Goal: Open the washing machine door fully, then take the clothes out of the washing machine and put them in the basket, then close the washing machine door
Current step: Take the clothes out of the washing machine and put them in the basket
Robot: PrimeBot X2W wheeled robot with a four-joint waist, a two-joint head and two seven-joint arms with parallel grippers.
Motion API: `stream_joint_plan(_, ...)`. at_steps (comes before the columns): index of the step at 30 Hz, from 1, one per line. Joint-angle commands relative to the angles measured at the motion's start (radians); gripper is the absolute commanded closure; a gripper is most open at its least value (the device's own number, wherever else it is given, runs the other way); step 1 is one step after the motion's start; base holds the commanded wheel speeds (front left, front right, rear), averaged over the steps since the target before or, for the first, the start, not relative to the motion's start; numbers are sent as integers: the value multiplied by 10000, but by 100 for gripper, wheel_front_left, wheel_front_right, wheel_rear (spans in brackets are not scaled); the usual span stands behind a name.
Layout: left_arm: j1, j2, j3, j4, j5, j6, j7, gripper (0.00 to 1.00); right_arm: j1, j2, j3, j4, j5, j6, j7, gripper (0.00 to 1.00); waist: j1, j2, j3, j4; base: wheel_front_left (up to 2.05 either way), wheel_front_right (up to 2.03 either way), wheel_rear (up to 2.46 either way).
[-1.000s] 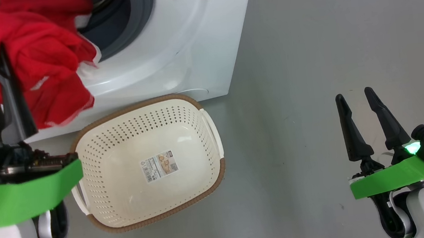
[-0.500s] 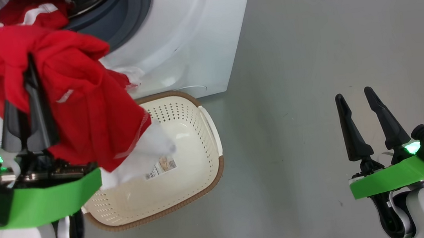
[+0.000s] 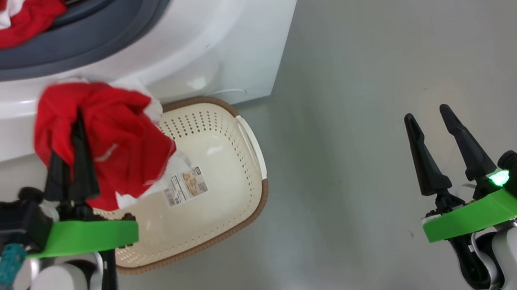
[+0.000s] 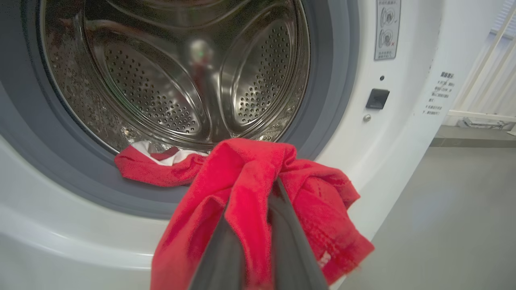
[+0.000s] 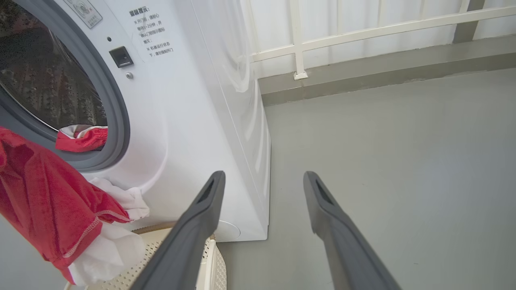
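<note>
Holding red garment (image 3: 108,132) pinched in my left gripper (image 3: 72,131) over basket's (image 3: 244,139) left rim, beside washing machine (image 3: 208,35). Right gripper (image 3: 426,113) spread, idle. Risk: releasing here, white tail snags rim and garment spills onto floor. Second garment (image 3: 0,23) lies at machine's opening.

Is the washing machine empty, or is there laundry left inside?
Not empty. A red and white garment lies at the front of the drum, draped onto the grey ring. Another red garment hangs outside from the left claw.

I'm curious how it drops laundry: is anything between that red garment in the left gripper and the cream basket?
Nothing visible does. The red, white-trimmed fabric garment, clamped in the left gripper, hangs over the open cream perforated plastic basket.
</note>
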Motion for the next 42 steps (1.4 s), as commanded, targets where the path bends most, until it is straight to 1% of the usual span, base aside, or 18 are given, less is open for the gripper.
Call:
stream_joint_plan(1,87,184,244,5,-10,-108,-40,100,-156,-31,241,-269,3,4,-65,0,0,0,152,-17,0,0,0)
stream_joint_plan(6,-91,183,378,1223,155,-293,-40,100,-329,-31,354,-295,61,4,-65,0,0,0,500,-84,0,0,0)
stream_joint_plan(8,-247,183,487,1943,194,-381,-40,100,-385,-31,387,-309,88,4,-65,0,0,0,705,-121,0,0,0)
stream_joint_plan(14,-739,183,496,3212,393,-522,-40,100,-553,-31,448,-376,123,4,-65,0,0,0,1269,-189,0,0,0)
stream_joint_plan(32,-2765,304,396,6284,1072,-666,-40,100,-1269,-31,599,-551,111,4,-65,0,0,0,3202,-309,0,0,0)
stream_joint_plan(42,-3851,489,296,8307,1133,-643,-40,100,-1488,-31,684,-648,136,4,-65,0,0,0,3755,-405,0,0,0)
